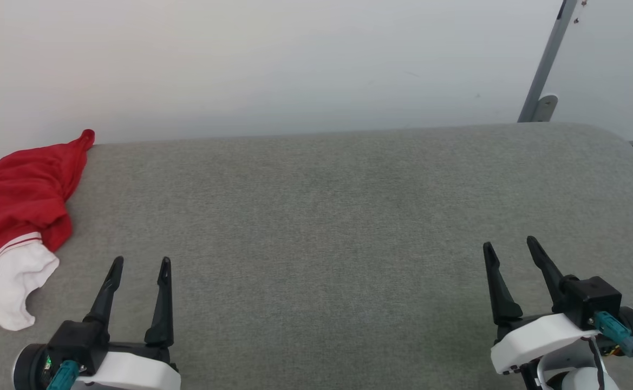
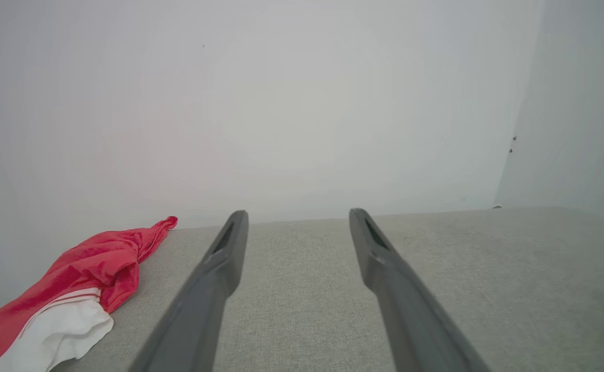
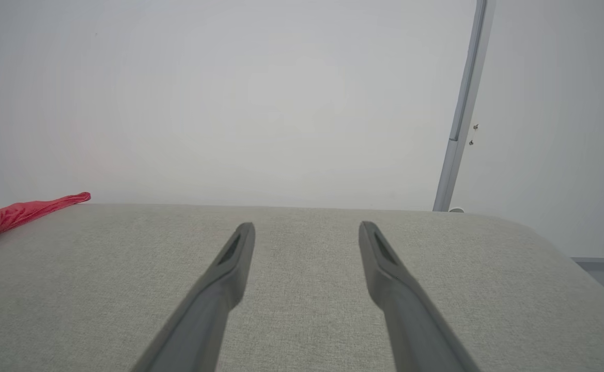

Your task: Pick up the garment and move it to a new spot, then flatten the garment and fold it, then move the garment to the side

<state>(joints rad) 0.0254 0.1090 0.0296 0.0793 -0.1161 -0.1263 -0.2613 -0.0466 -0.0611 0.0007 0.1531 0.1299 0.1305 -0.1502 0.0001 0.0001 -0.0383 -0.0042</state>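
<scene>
**Left pincer (image 1: 142,261) and right pincer (image 1: 510,242) both spread, nothing held**

Each pincer has its two long dark fingers parted with a clear gap between them, and neither grips anything. They sit at the near edge of the scene, the left one at near left and the right one at near right, well apart, with their fingers pointing away towards the far wall. The left pincer's fingers run almost parallel; the right pincer's lean slightly to the left. The fingers are held well above the fabric beneath them.

A broad grey woven upholstered surface (image 1: 316,216) stretches between and beyond the pincers. Its far edge runs straight along a plain pale wall (image 1: 294,65), and its far right corner curves round. Just past that corner a slanting grey metal pole (image 1: 546,59) rises against the wall.

The soft bright-red garment with a white sleeve end and thin striped band (image 1: 18,200) lies crumpled at the far left, running out past the left edge of the head view. Its red tip reaches the far edge by the wall. Its white end lies nearest, just left of the left pincer and apart from it.
</scene>
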